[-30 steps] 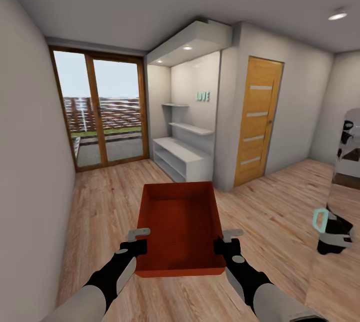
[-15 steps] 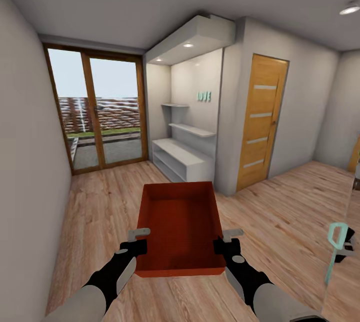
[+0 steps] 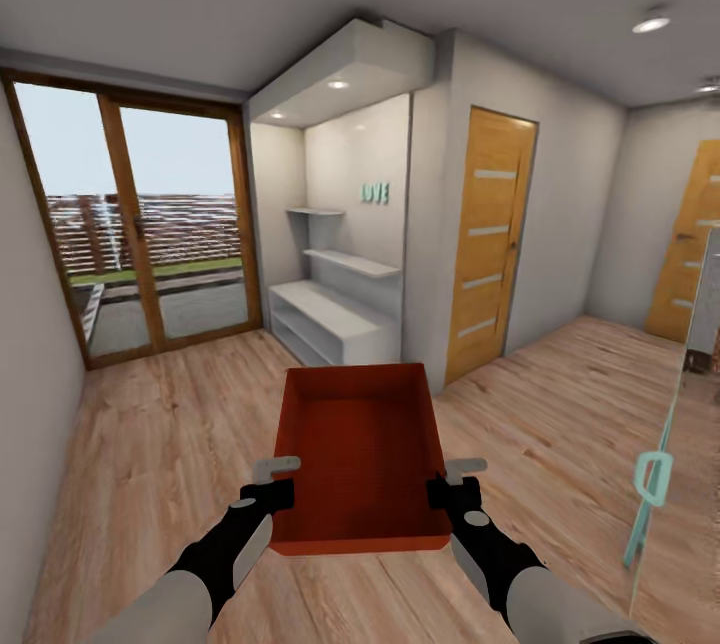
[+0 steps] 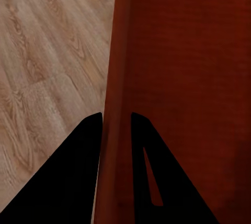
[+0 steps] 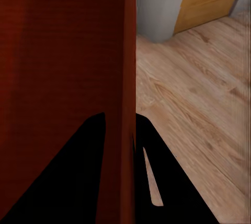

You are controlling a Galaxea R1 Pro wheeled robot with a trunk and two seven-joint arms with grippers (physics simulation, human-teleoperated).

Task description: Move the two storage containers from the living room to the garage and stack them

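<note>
Honestly, with both jaws clamped on the storage container's [image 3: 360, 449] side walls, a jerky turn could slip it loose.

Open wood floor [image 3: 180, 424] spreads across the lower left and lower right of the frame, free for passage. The red bin [image 3: 360, 454] fills the lower centre. Behind it, at mid-frame, a white shelf unit [image 3: 325, 319] and a wall corner [image 3: 425, 224] block the way. A glass panel [image 3: 665, 464] stands at the right edge.
</note>
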